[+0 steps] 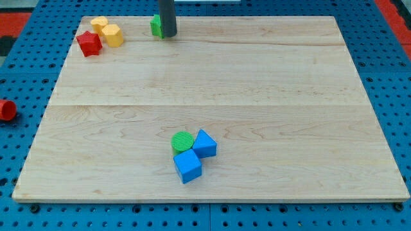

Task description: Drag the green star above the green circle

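Note:
The green star [155, 25] lies near the board's top edge, left of the middle, partly hidden behind my rod. My tip [168, 34] rests against the star's right side. The green circle [182, 140] lies far below, near the view's bottom centre, touching two blue blocks.
A blue cube [187, 166] sits just below the green circle and another blue block [205, 144] at its right. At the top left corner lie a red star [89, 43] and two yellow blocks [99, 25] [113, 35]. A red piece [6, 110] lies off the wooden board [270, 96] at the left.

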